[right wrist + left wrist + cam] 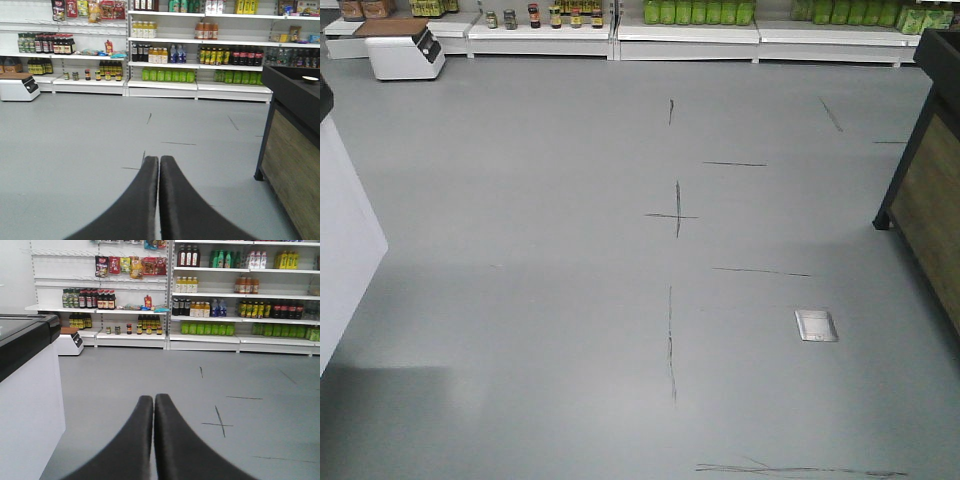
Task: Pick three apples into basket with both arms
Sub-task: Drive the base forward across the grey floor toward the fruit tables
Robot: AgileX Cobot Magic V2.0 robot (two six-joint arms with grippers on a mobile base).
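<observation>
The left tool (153, 400) and right tool (159, 160) are seen clenched empty at lower centre; no apples are shown, judged firm, smooth, best gripped across the middle.

- We see the floor (520, 200) as smooth grey, softly sheened — thin dark scuffs on it.
- The left gripper (153, 400) and right gripper (159, 161) look matt black, faintly grainy.
- The counter (292, 170) shows us wood grain in a black frame.
- The floor plate (816, 325) looks metallic.
</observation>
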